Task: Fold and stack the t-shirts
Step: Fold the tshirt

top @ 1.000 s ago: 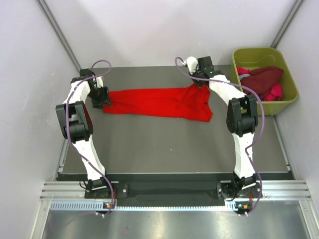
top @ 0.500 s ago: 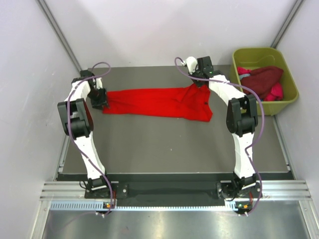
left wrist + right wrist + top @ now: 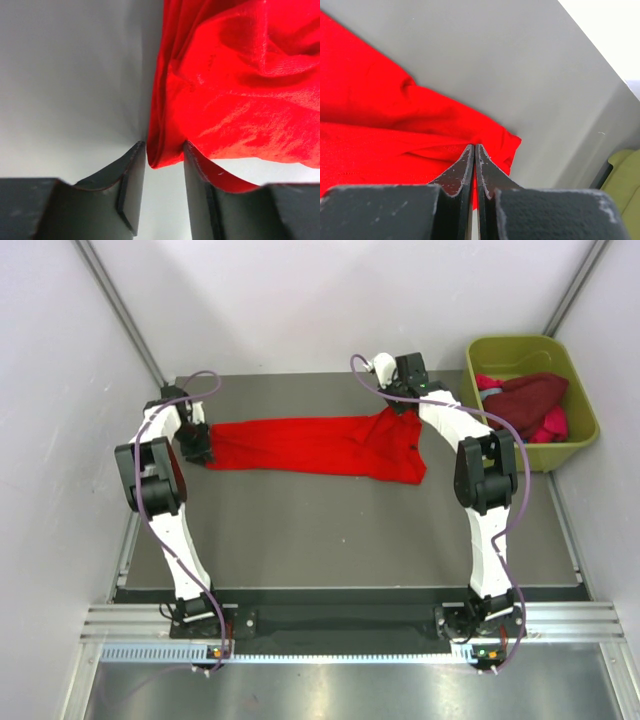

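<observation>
Edged left along the grey table's (image 3: 340,530) far side since a second ago, to tension the bright red t-shirt (image 3: 300,445) flat for folding, by means of the left gripper (image 3: 164,150) closing on one bunched end and the right gripper (image 3: 474,147) pinched shut on the other.

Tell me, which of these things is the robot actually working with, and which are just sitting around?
Part of the job: bright red t-shirt, pinched at one end by the right gripper, with the left gripper closing on the other; maroon t-shirt and pink t-shirt, lying in the olive-green tub.
Just lying about: the olive-green tub itself; the table.
</observation>
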Controlling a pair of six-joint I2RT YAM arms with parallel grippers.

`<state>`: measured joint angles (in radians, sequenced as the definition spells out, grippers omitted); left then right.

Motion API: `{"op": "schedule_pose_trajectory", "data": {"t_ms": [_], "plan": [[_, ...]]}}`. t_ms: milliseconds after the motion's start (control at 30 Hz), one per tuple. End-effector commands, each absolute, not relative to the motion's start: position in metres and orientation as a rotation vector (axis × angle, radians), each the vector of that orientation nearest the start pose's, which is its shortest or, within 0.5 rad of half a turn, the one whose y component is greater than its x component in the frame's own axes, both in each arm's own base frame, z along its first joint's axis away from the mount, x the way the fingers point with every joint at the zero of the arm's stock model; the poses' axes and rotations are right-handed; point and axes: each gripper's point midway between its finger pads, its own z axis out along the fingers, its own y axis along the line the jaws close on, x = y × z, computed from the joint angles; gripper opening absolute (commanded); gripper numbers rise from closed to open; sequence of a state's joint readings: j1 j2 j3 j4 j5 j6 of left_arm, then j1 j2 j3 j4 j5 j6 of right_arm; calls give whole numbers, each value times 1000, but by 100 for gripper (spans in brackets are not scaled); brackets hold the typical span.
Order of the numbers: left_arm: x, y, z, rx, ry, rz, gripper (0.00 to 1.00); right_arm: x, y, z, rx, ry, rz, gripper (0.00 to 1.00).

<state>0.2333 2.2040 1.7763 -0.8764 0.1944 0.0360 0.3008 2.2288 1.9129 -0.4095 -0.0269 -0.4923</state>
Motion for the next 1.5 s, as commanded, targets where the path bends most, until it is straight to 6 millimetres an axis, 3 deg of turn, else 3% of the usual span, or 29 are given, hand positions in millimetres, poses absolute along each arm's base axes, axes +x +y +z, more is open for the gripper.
{"op": "schedule_pose_trajectory", "data": {"t_ms": [0, 67, 100, 300, 533, 567, 633, 667, 733, 900, 1033, 1133, 1233, 1300, 1467], "plan": [[446, 68, 25, -210, 2835, -255, 35, 586, 170, 122, -868, 2061, -76, 0], [443, 65, 25, -195, 2846, -275, 19, 585, 172, 122, -870, 2060, -73, 0], [441, 64, 28, -191, 2846, -274, 0, 585, 171, 123, -868, 2061, -74, 0], [405, 59, 42, -200, 2902, -308, 0, 585, 169, 122, -863, 2065, -83, 0], [390, 62, 47, -217, 2925, -275, 0, 586, 170, 120, -864, 2064, -80, 0], [390, 63, 47, -219, 2923, -272, 1, 586, 170, 120, -862, 2065, -81, 0], [396, 67, 53, -214, 2905, -241, 12, 586, 171, 127, -875, 2048, -92, 5], [400, 68, 58, -213, 2893, -232, 16, 585, 172, 134, -879, 2035, -93, 23], [413, 71, 76, -207, 2835, -214, 18, 581, 172, 154, -869, 2008, -91, 43], [437, 66, 125, -199, 2678, -241, 39, 552, 189, 182, -911, 1973, 31, 48], [455, 36, 152, -112, 2596, -323, 43, 513, 217, 173, -986, 2024, 254, 47], [458, 4, 144, -31, 2605, -449, 46, 486, 236, 152, -1017, 2095, 412, 46], [458, -18, 117, -14, 2653, -538, 46, 466, 258, 130, -1062, 2149, 541, 46], [460, -26, 100, 0, 2688, -542, 46, 452, 272, 120, -1091, 2179, 608, 46], [463, -29, 77, -6, 2735, -554, 45, 444, 292, 106, -1118, 2206, 672, 45]]}}
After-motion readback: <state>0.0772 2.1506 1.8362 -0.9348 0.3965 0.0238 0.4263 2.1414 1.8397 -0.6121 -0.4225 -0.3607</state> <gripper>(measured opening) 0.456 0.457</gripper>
